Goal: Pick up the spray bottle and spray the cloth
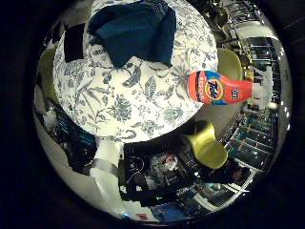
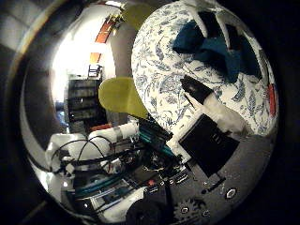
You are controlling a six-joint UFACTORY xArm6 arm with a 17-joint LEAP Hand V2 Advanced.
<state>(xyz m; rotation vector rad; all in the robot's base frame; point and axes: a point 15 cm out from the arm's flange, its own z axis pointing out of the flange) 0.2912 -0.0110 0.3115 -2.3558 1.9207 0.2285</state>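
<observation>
An orange spray bottle (image 1: 217, 87) with a blue label lies on its side near the edge of a round table covered by a blue-and-white floral tablecloth (image 1: 143, 95). A dark teal cloth (image 1: 138, 31) lies crumpled on the table, away from the bottle. In the right thumb side palm view the cloth (image 2: 220, 49) lies further in on the table, and a sliver of the bottle (image 2: 273, 98) shows at the picture's edge. My right hand (image 2: 217, 114) hovers above the table with its white and black fingers (image 2: 208, 17) extended and holding nothing.
Yellow-green chairs (image 1: 206, 143) (image 2: 122, 94) stand around the table. Shelving (image 2: 82, 98) and cluttered equipment (image 1: 162, 172) fill the room beyond the table's edge.
</observation>
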